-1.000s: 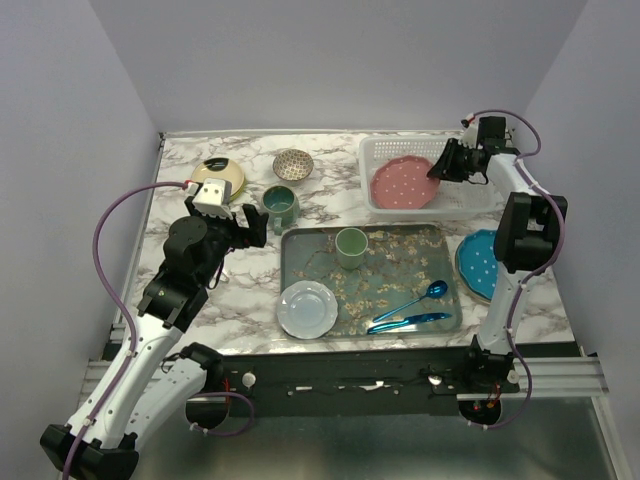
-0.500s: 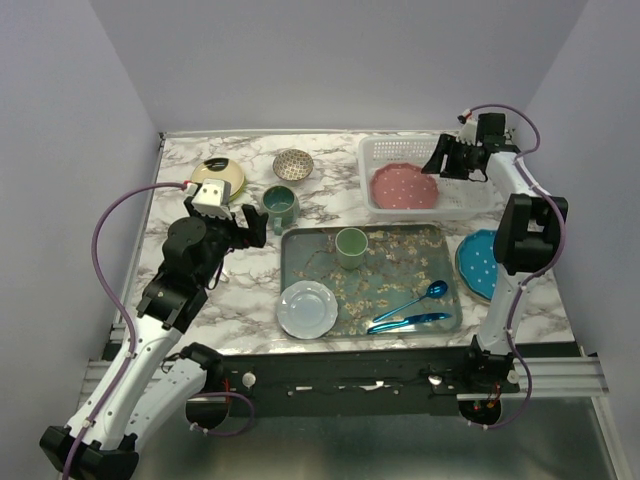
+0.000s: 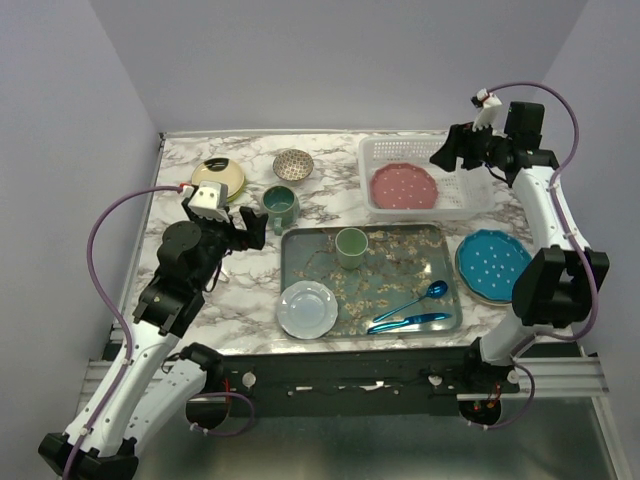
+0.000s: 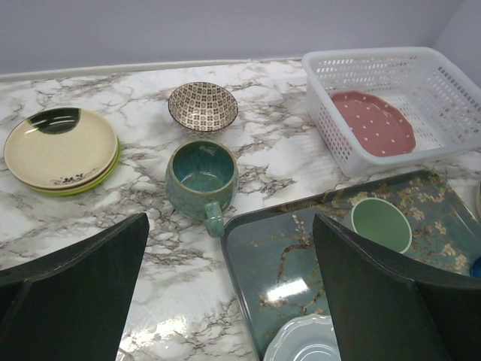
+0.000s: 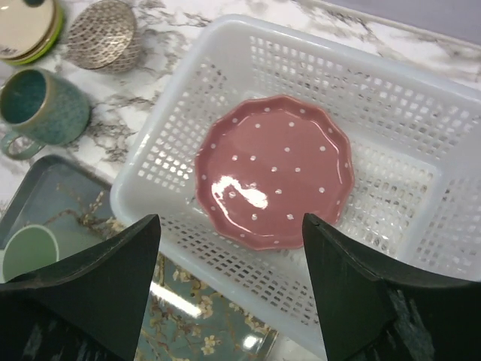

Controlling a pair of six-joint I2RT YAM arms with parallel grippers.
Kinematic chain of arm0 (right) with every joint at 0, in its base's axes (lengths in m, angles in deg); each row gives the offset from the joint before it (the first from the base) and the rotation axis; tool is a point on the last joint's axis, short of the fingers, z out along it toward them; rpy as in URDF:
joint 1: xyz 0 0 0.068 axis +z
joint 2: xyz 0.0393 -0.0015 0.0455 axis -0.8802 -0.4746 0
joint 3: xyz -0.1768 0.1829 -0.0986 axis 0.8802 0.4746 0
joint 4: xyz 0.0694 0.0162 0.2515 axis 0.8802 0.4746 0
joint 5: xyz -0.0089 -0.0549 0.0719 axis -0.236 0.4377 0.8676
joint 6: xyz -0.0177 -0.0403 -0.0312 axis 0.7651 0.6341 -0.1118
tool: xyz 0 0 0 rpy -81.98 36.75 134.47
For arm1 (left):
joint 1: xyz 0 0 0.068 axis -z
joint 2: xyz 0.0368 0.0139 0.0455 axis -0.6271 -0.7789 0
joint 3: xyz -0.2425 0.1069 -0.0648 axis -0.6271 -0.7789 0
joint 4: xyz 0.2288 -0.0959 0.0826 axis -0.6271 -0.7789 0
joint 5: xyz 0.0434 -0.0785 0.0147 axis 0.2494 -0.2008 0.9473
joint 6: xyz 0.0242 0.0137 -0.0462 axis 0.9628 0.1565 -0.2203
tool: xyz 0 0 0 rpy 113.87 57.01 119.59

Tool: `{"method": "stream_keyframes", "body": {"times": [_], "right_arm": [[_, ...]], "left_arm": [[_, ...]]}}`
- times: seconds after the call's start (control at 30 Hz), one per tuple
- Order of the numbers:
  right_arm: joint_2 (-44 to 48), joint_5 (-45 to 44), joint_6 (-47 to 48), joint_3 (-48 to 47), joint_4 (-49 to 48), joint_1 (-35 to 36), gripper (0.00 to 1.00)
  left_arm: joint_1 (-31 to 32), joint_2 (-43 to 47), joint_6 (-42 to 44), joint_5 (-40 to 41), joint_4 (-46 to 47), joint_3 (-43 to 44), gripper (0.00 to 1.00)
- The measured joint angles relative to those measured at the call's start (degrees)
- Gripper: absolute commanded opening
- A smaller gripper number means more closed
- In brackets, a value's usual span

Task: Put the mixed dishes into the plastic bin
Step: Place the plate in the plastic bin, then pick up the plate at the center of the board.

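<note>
Since the pink plate (image 5: 274, 171) sits in the plastic bin (image 5: 376, 98), we aim the right gripper (image 5: 231, 222) (jaws apart, empty) at the rim of the teal plate (image 3: 492, 265). Left gripper (image 4: 231, 222) gapes too.

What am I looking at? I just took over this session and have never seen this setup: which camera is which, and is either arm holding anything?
Two robot arms are bolted at the near edge of the table, each ending in a two-finger gripper. The wide picture looks down from above and behind them. The other two come from wrist cameras, so the dark wedges at the bottom are each gripper's own fingers. The left gripper hovers open near the dark teal mug. The right gripper hangs open above the white bin, which holds one pink plate. Neither holds anything. Outside the bin are a stack of plates, cream on top, a speckled bowl and a teal dotted plate. The grey tray carries a blossom pattern, a green cup, blue cutlery and part of a pale plate.
</note>
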Motion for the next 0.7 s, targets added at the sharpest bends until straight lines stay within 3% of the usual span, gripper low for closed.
{"method": "stream_keyframes", "body": {"times": [0.37,0.7], "right_arm": [[19.82,9.33,11.43,16.26,4.07,0.07,0.86],[34.97,12.09,16.74,22.6,9.77,0.07,0.9]], "left_arm": [[0.0,0.81,-0.04,-1.42,0.04,0.0,0.99],[0.0,0.81,-0.42,-2.34,0.04,0.0,0.99]]}}
